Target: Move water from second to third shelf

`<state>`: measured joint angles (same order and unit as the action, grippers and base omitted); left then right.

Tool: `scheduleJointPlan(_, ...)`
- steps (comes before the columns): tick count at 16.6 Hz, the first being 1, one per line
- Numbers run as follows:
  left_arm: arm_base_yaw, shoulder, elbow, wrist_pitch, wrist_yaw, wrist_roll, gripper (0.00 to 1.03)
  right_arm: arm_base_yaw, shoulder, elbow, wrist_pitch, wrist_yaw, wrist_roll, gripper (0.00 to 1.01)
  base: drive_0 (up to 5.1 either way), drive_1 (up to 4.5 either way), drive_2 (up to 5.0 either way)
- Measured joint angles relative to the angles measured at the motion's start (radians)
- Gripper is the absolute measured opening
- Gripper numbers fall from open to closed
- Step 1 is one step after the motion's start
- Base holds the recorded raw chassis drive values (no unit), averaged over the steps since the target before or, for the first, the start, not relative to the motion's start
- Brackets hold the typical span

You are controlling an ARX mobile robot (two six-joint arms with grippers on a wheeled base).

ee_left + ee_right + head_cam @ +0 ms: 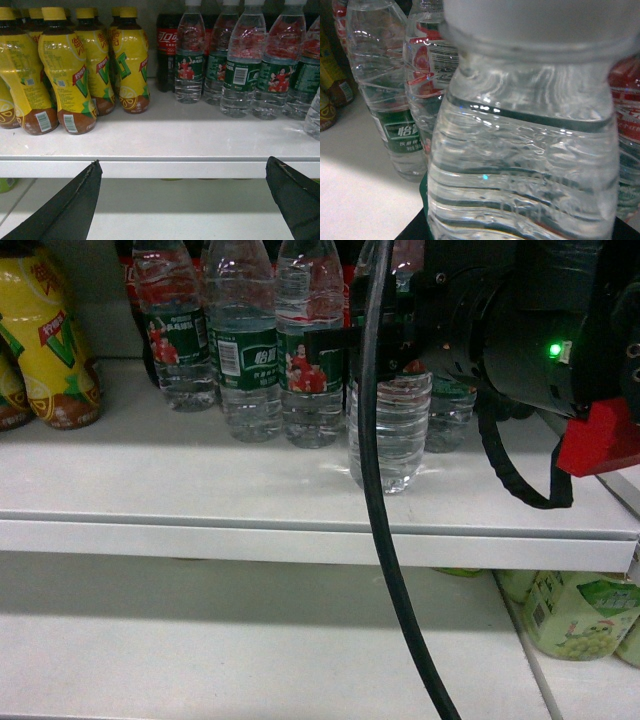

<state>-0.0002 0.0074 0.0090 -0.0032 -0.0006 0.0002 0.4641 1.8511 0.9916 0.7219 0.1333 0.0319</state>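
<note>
The water (pixel 390 430) is a clear ribbed bottle that stands forward of its row, near the front of the upper white shelf (pixel 200 480). My right gripper (pixel 385 345) is shut on it at label height, black fingers on either side. In the right wrist view the water (pixel 520 165) fills the frame, with the right gripper (pixel 520 235) dark along the bottom on either side of the bottle. My left gripper (pixel 182 167) is open and holds nothing. It hangs before the shelf's front edge (pixel 160 167), and its fingertips (pixel 95 170) are far apart. The head view does not show it.
More green-label water bottles (pixel 245 350) stand in a row behind. Yellow tea bottles (pixel 65 70) fill the shelf's left, with a cola bottle (pixel 165 50) at the back. A black cable (pixel 380 540) hangs down in front. Pale green bottles (pixel 575 615) sit on the lower shelf (pixel 200 640).
</note>
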Motion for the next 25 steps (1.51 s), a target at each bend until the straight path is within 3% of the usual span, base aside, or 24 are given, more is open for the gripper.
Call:
scheduleJointPlan(4, 0.000, 0.000, 0.000, 0.000, 0.000, 0.000, 0.98, -0.016, -0.091, -0.088, -0.025, -0.020, 0.045, 0.43, 0.0, 0.00, 0.0)
scheduleJointPlan(8, 0.000, 0.000, 0.000, 0.000, 0.000, 0.000, 0.98, -0.026, -0.138, -0.129, -0.045, -0.029, 0.058, 0.43, 0.0, 0.00, 0.0)
scheduleJointPlan(11, 0.000, 0.000, 0.000, 0.000, 0.000, 0.000, 0.98, -0.065, -0.288, -0.271, -0.073, -0.055, 0.088, 0.43, 0.0, 0.00, 0.0)
scheduleJointPlan(14, 0.000, 0.000, 0.000, 0.000, 0.000, 0.000, 0.98, -0.101, -0.455, -0.416, -0.078, -0.058, 0.077, 0.43, 0.0, 0.00, 0.0)
scheduleJointPlan(16, 0.000, 0.000, 0.000, 0.000, 0.000, 0.000, 0.98, -0.146, -0.583, -0.492, -0.093, -0.060, 0.064, 0.43, 0.0, 0.00, 0.0)
scheduleJointPlan(18, 0.000, 0.000, 0.000, 0.000, 0.000, 0.000, 0.98, -0.216, -0.709, -0.545, -0.134, -0.047, 0.021, 0.43, 0.0, 0.00, 0.0)
scheduleJointPlan(20, 0.000, 0.000, 0.000, 0.000, 0.000, 0.000, 0.98, -0.287, -0.846, -0.589, -0.234, -0.046, 0.012, 0.43, 0.0, 0.00, 0.0)
scheduleJointPlan(25, 0.000, 0.000, 0.000, 0.000, 0.000, 0.000, 0.98, -0.363, -1.175, -0.631, -0.470, -0.150, 0.032, 0.43, 0.0, 0.00, 0.0)
